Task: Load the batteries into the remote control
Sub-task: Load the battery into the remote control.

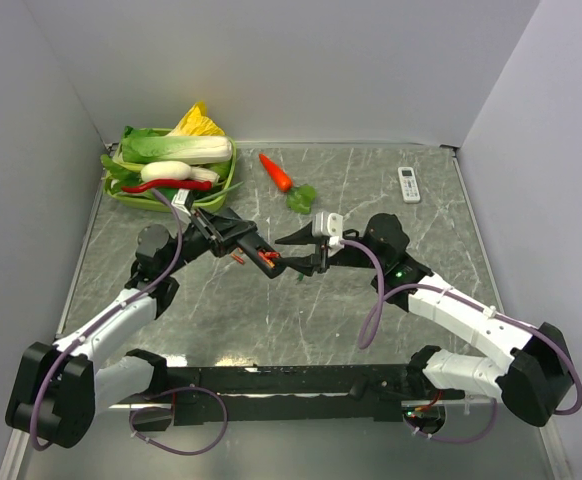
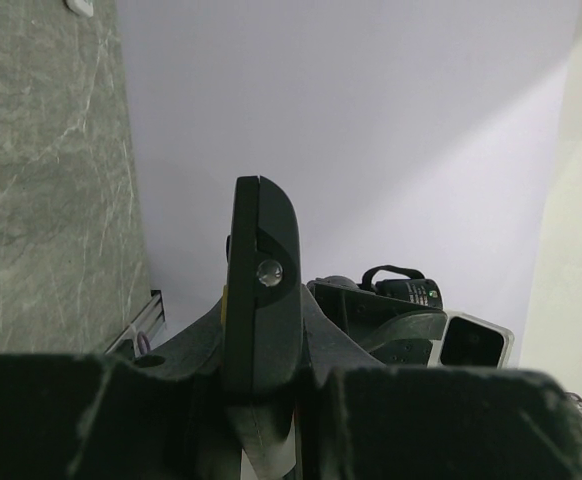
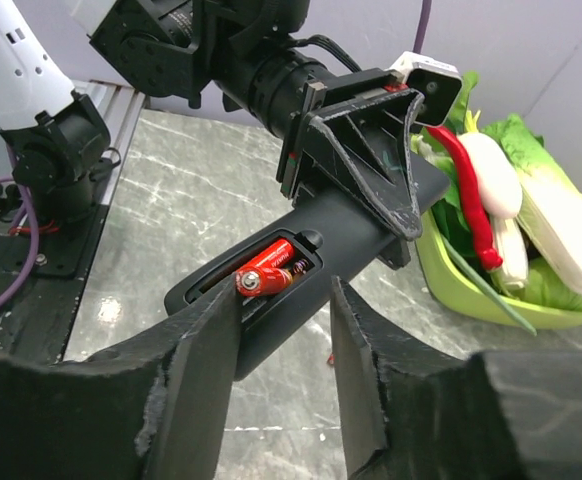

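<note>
My left gripper (image 1: 233, 235) is shut on the black remote control (image 1: 256, 250) and holds it above the table, back side up. In the left wrist view the remote control (image 2: 261, 290) shows end-on, clamped between the fingers (image 2: 171, 400). Its battery bay is uncovered and holds two red batteries (image 3: 271, 272); the nearer one lies slightly askew with its metal end toward me. My right gripper (image 3: 283, 330) is open, its fingers (image 3: 206, 370) standing on either side of the remote's free end, the left tip close to that battery. A small red battery (image 1: 238, 258) lies on the table below.
A green basket (image 1: 121, 190) of vegetables stands at the back left. An orange carrot (image 1: 276, 172) and a green leafy piece (image 1: 301, 197) lie behind the grippers. A white remote (image 1: 409, 184) rests at the back right. Walls close in on three sides.
</note>
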`<state>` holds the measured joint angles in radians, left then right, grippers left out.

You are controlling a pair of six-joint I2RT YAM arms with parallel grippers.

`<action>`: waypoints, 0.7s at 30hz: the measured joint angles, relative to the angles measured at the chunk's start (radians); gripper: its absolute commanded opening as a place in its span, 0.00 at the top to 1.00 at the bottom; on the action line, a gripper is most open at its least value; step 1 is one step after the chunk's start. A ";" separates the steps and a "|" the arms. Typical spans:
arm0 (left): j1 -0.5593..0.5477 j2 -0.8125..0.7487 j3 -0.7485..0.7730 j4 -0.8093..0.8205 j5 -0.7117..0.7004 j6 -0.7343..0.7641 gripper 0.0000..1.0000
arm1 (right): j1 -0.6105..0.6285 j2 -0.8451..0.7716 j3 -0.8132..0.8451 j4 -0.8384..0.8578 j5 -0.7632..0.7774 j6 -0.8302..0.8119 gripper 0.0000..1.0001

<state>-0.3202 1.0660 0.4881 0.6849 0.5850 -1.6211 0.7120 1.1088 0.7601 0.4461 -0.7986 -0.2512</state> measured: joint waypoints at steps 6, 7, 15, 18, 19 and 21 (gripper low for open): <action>0.000 -0.007 -0.010 -0.001 -0.006 -0.014 0.98 | -0.005 -0.012 0.009 -0.034 -0.006 0.002 0.37; 0.000 -0.007 -0.010 -0.001 -0.005 -0.014 0.98 | -0.006 -0.013 0.010 -0.038 -0.006 0.003 0.32; 0.003 -0.018 -0.010 0.000 -0.057 -0.032 0.98 | -0.008 -0.020 0.014 -0.125 -0.036 0.020 0.21; 0.004 -0.021 -0.010 0.004 -0.069 -0.041 0.98 | -0.008 -0.020 0.014 -0.147 -0.040 0.026 0.20; 0.005 -0.021 -0.010 0.005 -0.071 -0.041 0.98 | -0.008 -0.020 0.014 -0.153 -0.040 0.027 0.20; 0.006 -0.022 -0.010 0.004 -0.077 -0.040 0.98 | -0.008 -0.020 0.026 -0.177 -0.037 0.040 0.16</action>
<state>-0.3141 1.0443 0.4778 0.6891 0.5083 -1.6615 0.7040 1.0885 0.7860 0.2691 -0.8356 -0.2115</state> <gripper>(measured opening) 0.219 0.800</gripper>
